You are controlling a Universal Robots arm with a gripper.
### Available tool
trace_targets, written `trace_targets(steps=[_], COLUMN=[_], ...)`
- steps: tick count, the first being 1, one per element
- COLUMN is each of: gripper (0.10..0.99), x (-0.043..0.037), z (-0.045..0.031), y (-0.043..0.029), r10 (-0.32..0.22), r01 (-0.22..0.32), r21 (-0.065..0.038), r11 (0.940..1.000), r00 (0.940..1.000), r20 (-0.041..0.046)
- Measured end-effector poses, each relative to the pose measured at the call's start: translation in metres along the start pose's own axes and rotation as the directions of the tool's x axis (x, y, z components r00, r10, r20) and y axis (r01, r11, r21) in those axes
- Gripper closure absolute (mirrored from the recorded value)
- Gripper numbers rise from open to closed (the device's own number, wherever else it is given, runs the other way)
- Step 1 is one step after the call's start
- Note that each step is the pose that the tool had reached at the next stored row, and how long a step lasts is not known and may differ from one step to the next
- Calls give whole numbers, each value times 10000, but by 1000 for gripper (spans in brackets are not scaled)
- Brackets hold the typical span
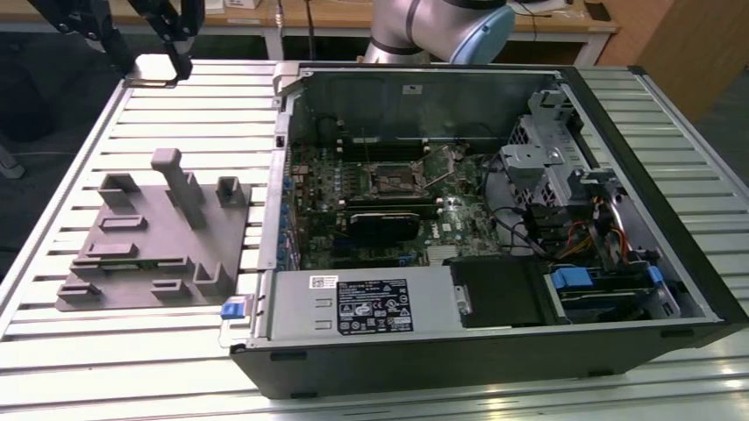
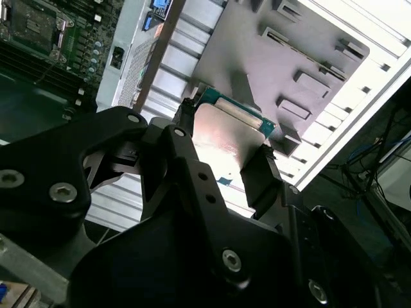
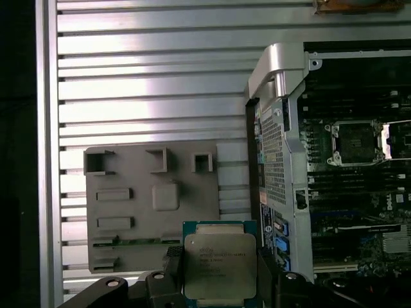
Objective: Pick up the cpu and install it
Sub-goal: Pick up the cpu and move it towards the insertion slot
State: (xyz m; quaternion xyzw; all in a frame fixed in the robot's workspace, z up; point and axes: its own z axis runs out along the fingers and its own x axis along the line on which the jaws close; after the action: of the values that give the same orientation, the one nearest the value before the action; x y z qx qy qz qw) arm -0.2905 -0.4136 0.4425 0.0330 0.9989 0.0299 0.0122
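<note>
First wrist view shows the slatted metal surface (image 3: 148,83) carrying an open computer case (image 3: 276,70) that lies on its side, with a grey fixture block (image 3: 154,212) just beside it and bare slats between them. Inside the case, the motherboard's metal-framed socket (image 3: 353,142) faces up. The black hand (image 3: 219,276) pinches the cpu (image 3: 220,264) by two opposite edges, fingers (image 3: 172,262) pressed against its sides, silvery top towards the camera. It holds the cpu above the fixture block's edge, well apart from the socket.
</note>
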Motion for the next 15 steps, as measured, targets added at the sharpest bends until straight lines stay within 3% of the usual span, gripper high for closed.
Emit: trace_targets(steps=[15], gripper=[545], x=[-284], z=[7], y=[19], r10=[-1], r01=[1], r21=[0], r11=[10000], r00=[10000], r20=[0])
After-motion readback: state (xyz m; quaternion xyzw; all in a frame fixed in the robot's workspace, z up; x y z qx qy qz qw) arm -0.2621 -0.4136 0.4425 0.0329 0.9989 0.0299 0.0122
